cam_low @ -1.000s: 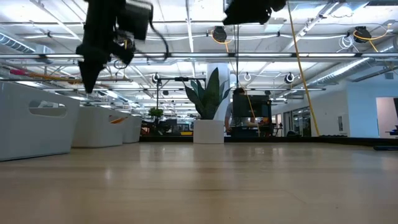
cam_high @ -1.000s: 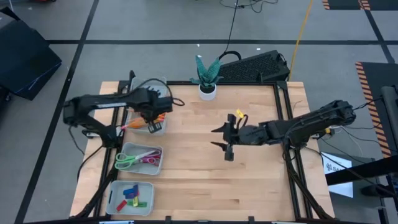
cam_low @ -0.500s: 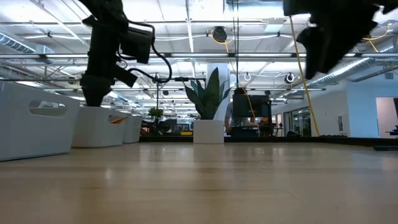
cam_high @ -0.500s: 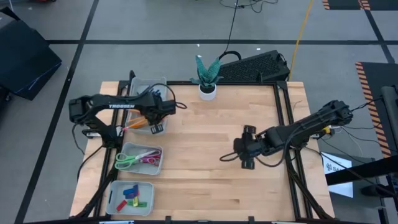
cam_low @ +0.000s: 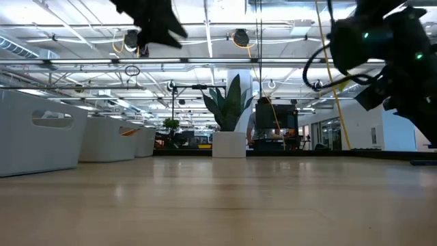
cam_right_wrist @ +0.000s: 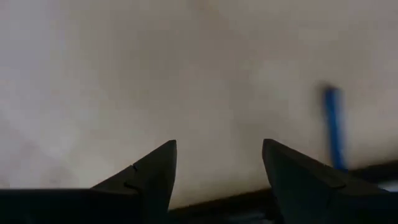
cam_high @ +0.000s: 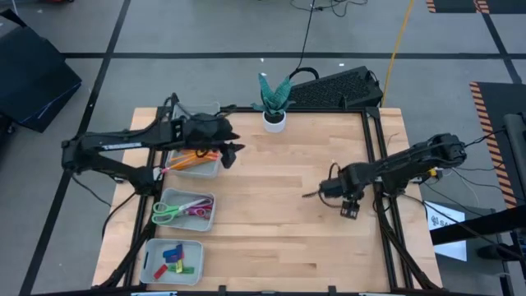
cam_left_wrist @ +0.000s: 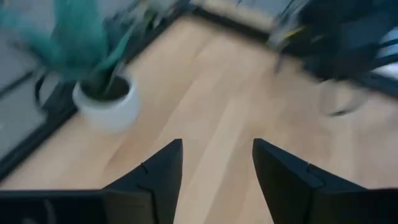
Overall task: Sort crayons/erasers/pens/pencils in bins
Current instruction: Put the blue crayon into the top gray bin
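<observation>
Orange pencils (cam_high: 194, 158) lie in the second bin from the far side (cam_high: 209, 171). Coloured erasers (cam_high: 174, 258) lie in the nearest bin (cam_high: 152, 271). A blue pen or crayon lies on the table near my right gripper; my left arm covers most of the farthest bin (cam_high: 205, 109). My left gripper (cam_high: 234, 150) hovers open just right of the pencil bin, with nothing between its fingers (cam_left_wrist: 217, 162). My right gripper (cam_high: 308, 196) is open and holds nothing, above the bare wood at the table's right middle (cam_right_wrist: 219, 165).
A bin with green and pink scissors (cam_high: 182, 211) stands between the pencil and eraser bins. A white plant pot (cam_high: 274, 120) stands at the far edge's middle. A dark case (cam_high: 337, 89) lies behind it. Bare wood (cam_high: 271, 222) fills the table's centre.
My left gripper has risen from over the pencil bin and swung toward the table's right and far side. My right gripper has drawn back from the table's middle toward the right edge and turned about. No object has moved.
</observation>
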Available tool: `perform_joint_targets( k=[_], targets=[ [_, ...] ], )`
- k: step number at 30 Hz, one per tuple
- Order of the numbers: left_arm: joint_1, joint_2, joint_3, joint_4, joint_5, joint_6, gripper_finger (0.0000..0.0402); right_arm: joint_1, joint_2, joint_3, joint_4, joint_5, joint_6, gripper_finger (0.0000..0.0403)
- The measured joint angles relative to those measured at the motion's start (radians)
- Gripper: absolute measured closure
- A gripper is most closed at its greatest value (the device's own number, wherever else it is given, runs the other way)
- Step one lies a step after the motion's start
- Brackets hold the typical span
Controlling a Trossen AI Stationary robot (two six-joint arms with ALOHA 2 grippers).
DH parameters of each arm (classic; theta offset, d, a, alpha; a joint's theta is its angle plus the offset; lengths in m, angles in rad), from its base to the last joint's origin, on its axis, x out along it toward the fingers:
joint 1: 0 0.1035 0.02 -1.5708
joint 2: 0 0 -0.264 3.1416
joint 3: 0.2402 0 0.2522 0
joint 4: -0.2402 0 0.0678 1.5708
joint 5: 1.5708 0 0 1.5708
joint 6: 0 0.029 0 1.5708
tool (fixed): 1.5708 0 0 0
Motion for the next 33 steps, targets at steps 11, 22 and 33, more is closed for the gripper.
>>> perform_joint_targets(
  k=[11,22,33],
  targets=[
    [-0.096,-0.036,-0.002,0.028,-0.018,-0.014,0.0215,-0.275,0.014,-0.050,-0.075,0.109,-0.335,0.0204],
    [-0.194,-0.036,-0.002,0.267,-0.123,-0.126,0.0215,-0.406,0.200,-0.046,-0.049,0.129,-0.345,0.0237],
    [-0.203,-0.036,-0.002,0.371,-0.143,-0.086,0.0215,-0.425,0.345,-0.035,0.006,0.135,-0.343,0.0296]
  ],
)
